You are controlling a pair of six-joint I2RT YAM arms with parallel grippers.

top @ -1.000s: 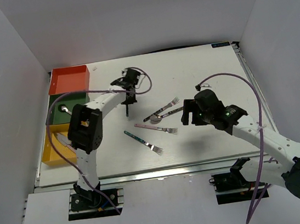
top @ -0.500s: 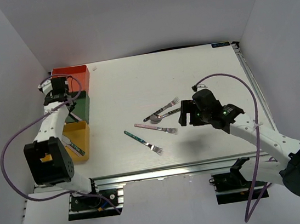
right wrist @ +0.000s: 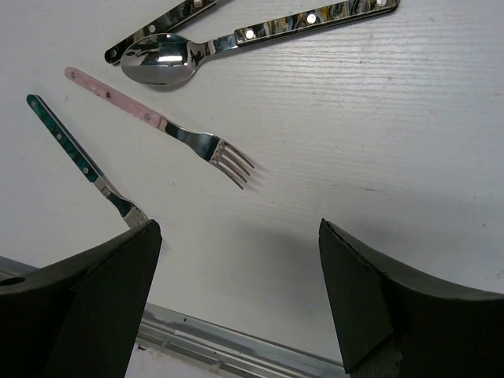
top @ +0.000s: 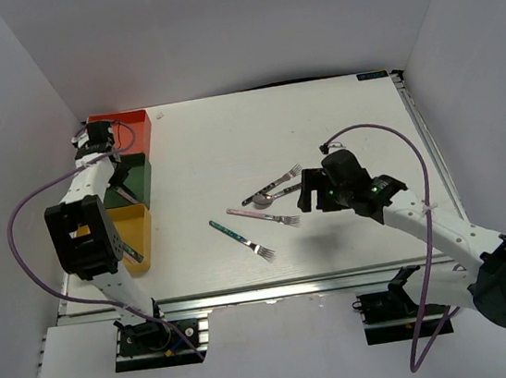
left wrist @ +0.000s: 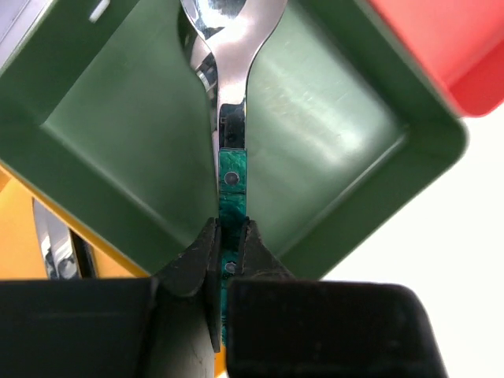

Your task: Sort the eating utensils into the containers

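Bins (top: 130, 131) three, forks (top: 263, 216) three, spoon (right wrist: 157, 63) one, teal utensil (left wrist: 231, 185) in left fingers (left wrist: 193, 264)

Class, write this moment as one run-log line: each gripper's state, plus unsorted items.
left gripper: shut on teal-handled utensil over green bin | right gripper: open, above table | unsorted: pink fork, teal fork, dark fork, spoon

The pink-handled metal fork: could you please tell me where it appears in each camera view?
Top external: pink-handled metal fork near the picture's centre, tines pointing right.
Left wrist: not in it; the left hand grips a teal-handled metal utensil.
Right wrist: upper left, tines toward the middle.
Shared landmark: the teal-handled metal fork lying loose beside it in both those views.
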